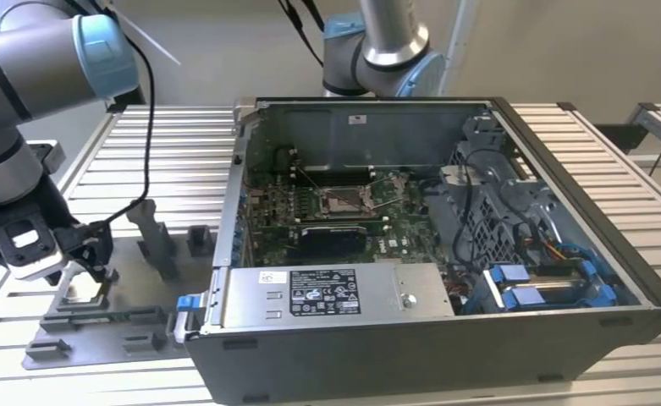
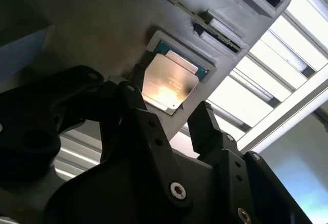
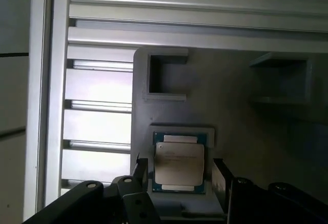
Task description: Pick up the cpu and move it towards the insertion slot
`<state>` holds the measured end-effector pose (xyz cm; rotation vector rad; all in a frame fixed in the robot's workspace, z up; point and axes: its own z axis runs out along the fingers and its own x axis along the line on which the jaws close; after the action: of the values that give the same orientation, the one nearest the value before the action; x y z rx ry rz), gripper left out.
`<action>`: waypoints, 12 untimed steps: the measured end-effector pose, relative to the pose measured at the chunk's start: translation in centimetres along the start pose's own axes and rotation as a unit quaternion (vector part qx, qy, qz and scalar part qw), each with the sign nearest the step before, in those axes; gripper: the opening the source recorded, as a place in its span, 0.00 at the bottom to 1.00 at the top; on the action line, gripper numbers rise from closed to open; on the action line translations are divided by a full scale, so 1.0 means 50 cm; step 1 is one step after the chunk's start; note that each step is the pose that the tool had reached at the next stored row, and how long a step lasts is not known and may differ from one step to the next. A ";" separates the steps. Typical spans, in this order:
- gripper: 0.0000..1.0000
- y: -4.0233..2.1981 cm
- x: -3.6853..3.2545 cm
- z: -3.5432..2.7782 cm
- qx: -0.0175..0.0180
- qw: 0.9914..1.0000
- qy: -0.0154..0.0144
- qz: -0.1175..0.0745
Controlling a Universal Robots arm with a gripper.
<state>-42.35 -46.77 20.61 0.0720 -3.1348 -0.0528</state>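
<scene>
The gripper (image 3: 180,175) hangs over the grey fixture (image 3: 246,121), its fingers spread on either side of the cpu (image 3: 179,162), which lies flat in the fixture's recess. The insertion slot (image 1: 346,200) is well apart from the fixture, inside the computer case (image 1: 421,359).

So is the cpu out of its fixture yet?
No: the cpu lies flat in the grey fixture recess, open tool straddling it.

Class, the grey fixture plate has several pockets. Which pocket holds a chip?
The grey pocket between the open gripper's fingers holds the flat silvery square cpu; the square pocket beyond it is empty.
</scene>
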 end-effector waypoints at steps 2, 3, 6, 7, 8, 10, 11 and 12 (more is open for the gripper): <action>1.00 0.000 0.000 0.004 0.000 1.000 0.000 -0.001; 1.00 0.000 0.000 0.006 0.000 1.000 0.000 -0.002; 1.00 0.000 0.000 0.011 0.000 1.000 0.000 -0.007; 1.00 0.000 0.000 0.012 0.000 1.000 0.000 -0.009; 1.00 0.000 0.000 0.014 0.000 1.000 0.000 -0.010; 1.00 -0.001 0.000 0.016 0.000 1.000 0.000 -0.011; 1.00 -0.001 0.000 0.018 0.000 1.000 0.000 -0.011; 1.00 -0.001 0.000 0.020 0.000 1.000 0.000 -0.011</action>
<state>-42.35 -46.77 19.63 0.1073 -3.1337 -0.0526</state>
